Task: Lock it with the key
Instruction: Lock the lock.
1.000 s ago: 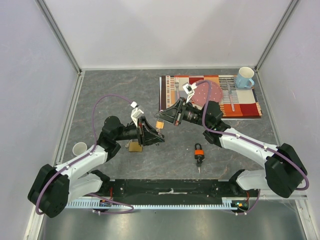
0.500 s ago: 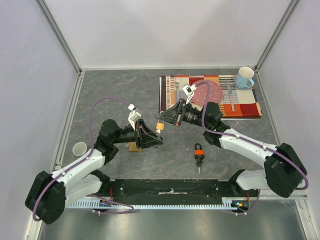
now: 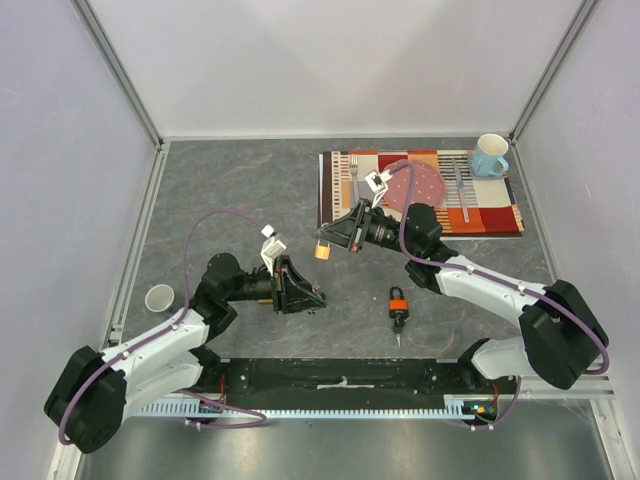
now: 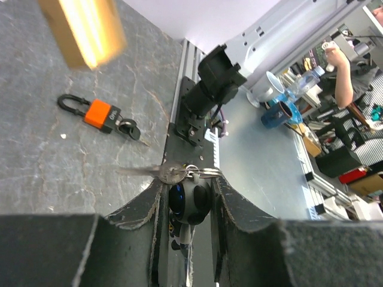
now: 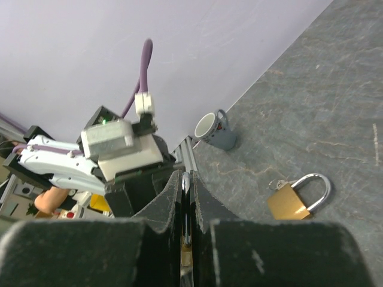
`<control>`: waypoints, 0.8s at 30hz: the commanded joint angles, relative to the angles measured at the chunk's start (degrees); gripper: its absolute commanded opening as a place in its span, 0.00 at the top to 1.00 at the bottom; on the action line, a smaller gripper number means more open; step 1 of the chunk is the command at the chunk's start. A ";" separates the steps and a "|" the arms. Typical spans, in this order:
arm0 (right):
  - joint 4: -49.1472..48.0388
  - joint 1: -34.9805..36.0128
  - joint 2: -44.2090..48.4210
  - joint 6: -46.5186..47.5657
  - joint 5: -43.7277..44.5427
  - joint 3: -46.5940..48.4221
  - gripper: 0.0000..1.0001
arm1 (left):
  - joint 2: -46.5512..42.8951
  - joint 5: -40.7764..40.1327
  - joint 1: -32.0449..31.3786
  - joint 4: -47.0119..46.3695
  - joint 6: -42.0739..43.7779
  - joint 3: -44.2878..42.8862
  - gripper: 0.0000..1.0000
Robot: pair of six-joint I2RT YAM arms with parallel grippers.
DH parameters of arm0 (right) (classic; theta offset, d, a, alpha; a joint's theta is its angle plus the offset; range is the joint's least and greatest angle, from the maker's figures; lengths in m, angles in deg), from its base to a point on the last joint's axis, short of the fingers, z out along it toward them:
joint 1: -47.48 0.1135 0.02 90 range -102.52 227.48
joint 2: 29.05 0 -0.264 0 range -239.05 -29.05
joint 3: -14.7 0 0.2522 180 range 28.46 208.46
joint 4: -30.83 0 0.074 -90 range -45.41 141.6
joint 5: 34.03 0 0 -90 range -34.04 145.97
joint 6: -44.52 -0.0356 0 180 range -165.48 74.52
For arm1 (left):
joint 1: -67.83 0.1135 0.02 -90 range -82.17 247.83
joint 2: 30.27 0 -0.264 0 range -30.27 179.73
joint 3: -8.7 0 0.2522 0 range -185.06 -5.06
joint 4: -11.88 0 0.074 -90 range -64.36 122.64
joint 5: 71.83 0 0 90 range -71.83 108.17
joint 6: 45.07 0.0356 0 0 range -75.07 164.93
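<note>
Left gripper (image 4: 188, 181) clenched on key (image 4: 170, 173), blade projecting free. Right gripper (image 3: 329, 241) clamped on brass padlock (image 3: 321, 251), held above the table near the key. Judgement: key already drawn out of the padlock; next, put padlock and key down.

The table (image 3: 240, 180) is grey, veined like marble. The placemat (image 3: 495, 215) shows red, orange and cream blocks, with a maroon dotted plate (image 3: 425, 185) on it and a pale blue mug (image 3: 489, 156) at its corner. Off the placemat, the small padlock (image 3: 321, 251) is golden, the other padlock (image 3: 398, 300) is orange and black, and the key (image 4: 170, 173) is silver.
</note>
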 commanded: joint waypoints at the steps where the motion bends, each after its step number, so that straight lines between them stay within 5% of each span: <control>1: -3.73 -1.50 0.65 -0.19 1.57 0.26 1.00 | -0.87 0.57 -2.25 -0.52 -1.50 1.43 0.98; 12: -3.56 -2.73 0.74 -0.20 0.08 0.26 1.00 | -0.08 -1.98 -2.61 -0.25 -0.45 1.09 0.98; 24: 7.08 -2.99 -2.15 7.80 0.16 -1.32 1.00 | 11.86 -6.19 -2.44 4.84 2.71 -4.27 0.98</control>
